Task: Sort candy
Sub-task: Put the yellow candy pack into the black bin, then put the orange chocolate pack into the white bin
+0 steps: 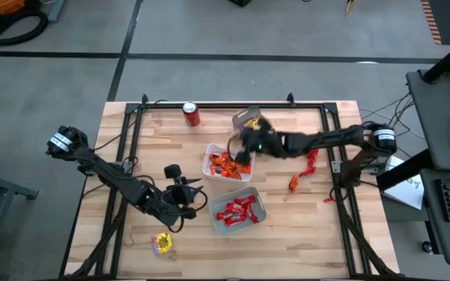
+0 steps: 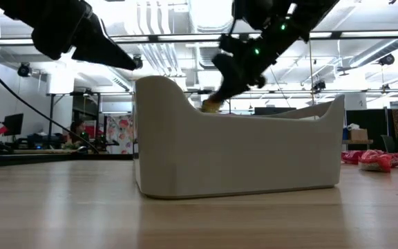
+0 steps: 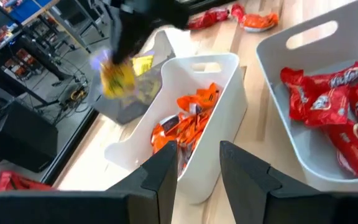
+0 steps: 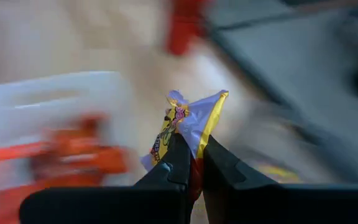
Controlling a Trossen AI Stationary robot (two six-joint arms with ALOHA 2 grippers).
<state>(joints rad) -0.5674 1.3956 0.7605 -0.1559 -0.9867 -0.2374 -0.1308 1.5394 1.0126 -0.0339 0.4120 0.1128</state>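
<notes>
The right end effector (image 4: 191, 163) is clenching a yellow wrapped candy (image 4: 188, 127) between its fingertips, holding it in the air above the far end of the white tray of orange candies (image 1: 225, 165), near the grey tray (image 1: 250, 119) at the back of the desk (image 1: 303, 226). In the low view this sweet (image 2: 211, 105) is hanging just above the rim of the white tray in front (image 2: 240, 149), with the right end effector (image 2: 228, 83) coming down from above. The left end effector (image 3: 197, 171) is hovering with its fingers released and nothing between them, well above the desk just left of the tray of orange candies (image 3: 185, 121) and the tray of red candies (image 3: 337, 109). In the high view the tray of red candies (image 1: 239, 212) is lying just in front of the orange one. Loose red and orange candies (image 1: 303, 172) are lying on the desk to the right of the trays, and one yellow candy (image 1: 162, 243) is sitting near the front left edge. A red soda can (image 1: 191, 114) is standing upright at the back of the desk.
</notes>
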